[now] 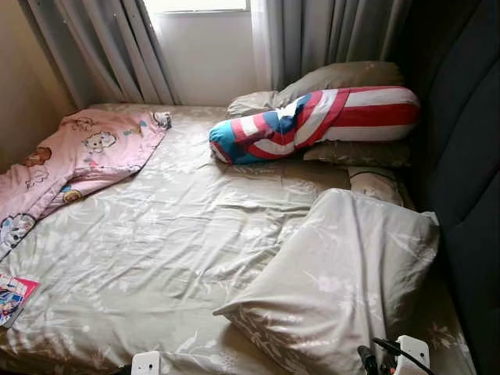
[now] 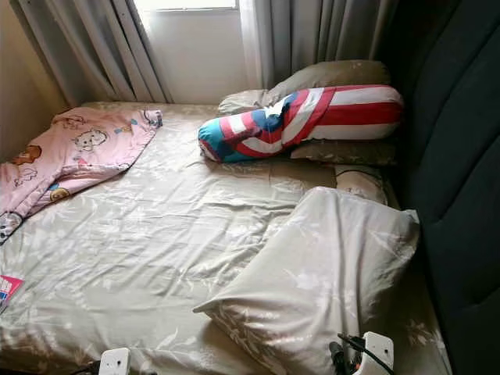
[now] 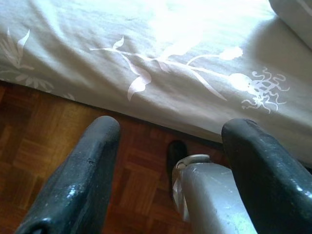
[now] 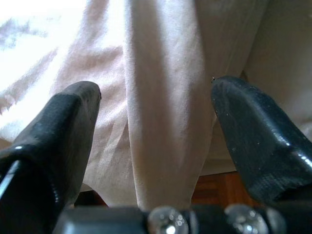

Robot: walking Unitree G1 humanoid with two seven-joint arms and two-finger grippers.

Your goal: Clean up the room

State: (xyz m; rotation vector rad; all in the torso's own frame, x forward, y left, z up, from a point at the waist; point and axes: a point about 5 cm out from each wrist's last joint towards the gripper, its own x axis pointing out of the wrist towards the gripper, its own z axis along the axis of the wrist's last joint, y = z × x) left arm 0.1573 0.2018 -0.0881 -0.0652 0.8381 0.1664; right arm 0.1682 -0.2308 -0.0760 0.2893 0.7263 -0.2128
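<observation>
On the bed w/ the grey-beige leaf-print sheet (image 1: 156, 250), a red, white and blue striped bolster pillow (image 1: 320, 121) lies at the far right, long axis running left-right, blue end pointing left and tilted slightly near. It rests on olive-grey pillows (image 1: 344, 78) stacked against the dark padded headboard (image 1: 469, 156). A large leaf-print grey pillow (image 1: 336, 281) sits near right, one corner pointing left-near, leaning toward the headboard. A pink cartoon-print blanket (image 1: 70, 160) is crumpled at the far left, long axis running from far-centre to near-left. A pink magazine (image 1: 12, 297) lies at the near-left edge. Grey curtains (image 1: 117, 47) hang at the far wall.

Left gripper (image 3: 168, 168): fingers spread wide, holding nothing, hanging over the wooden parquet floor (image 3: 58, 161) just beside the bed edge; this wrist view adds the floor and a silver robot part.

Right gripper (image 4: 156, 131): fingers spread wide, empty, w/ pale fabric folds (image 4: 156, 97) between and beyond them; whether they touch: can't tell.
</observation>
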